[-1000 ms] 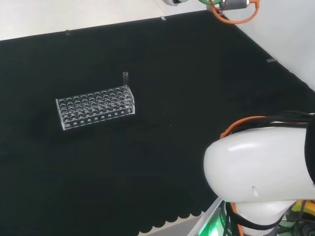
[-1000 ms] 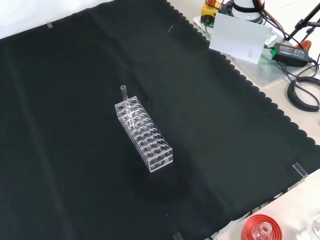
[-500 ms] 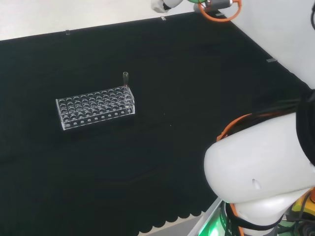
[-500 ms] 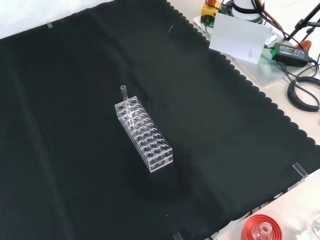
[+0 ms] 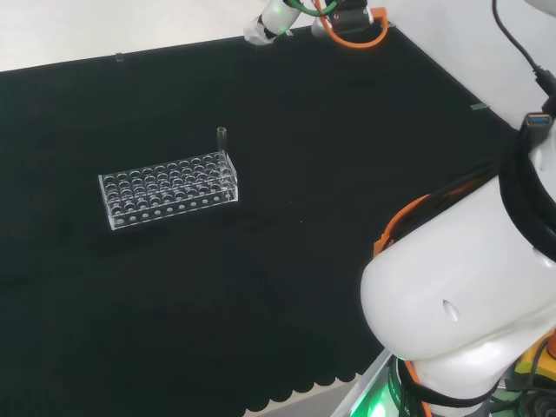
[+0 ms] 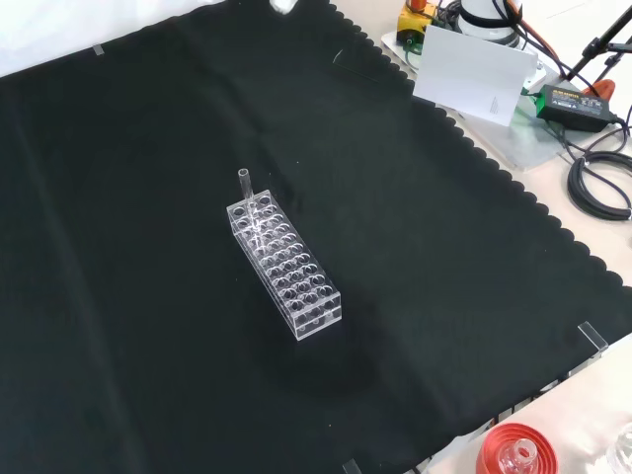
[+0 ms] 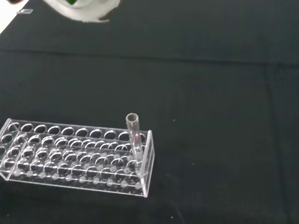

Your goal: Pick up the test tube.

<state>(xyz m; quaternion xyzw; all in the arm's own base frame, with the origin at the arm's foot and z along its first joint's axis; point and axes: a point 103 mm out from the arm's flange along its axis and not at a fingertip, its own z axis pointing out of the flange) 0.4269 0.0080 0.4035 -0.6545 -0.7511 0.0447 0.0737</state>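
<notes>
A clear test tube point(image 5: 222, 139) stands upright in a corner hole at the right end of a clear plastic rack point(image 5: 169, 189) in the head view. In the front view the tube point(image 6: 245, 187) rises from the rack's far end point(image 6: 286, 269). The wrist view looks down on the tube point(image 7: 134, 135) and the rack point(image 7: 70, 156) from a distance. A small white part of the hand point(image 5: 265, 24) shows at the head view's top edge, far beyond the rack and well apart from it. A blurred white part of the hand point(image 7: 88, 10) also shows in the wrist view.
The arm's big white link point(image 5: 460, 304) stands at the head view's lower right. In the front view a red ribbed stand point(image 6: 515, 454) sits past the cloth's near edge. A white card point(image 6: 474, 74), a black adapter point(image 6: 573, 99) and cables point(image 6: 602, 183) lie off the cloth at the right.
In the head view the hand and its orange cable loop have moved left along the top edge. The white link has risen and turned. Tube and rack have not moved.
</notes>
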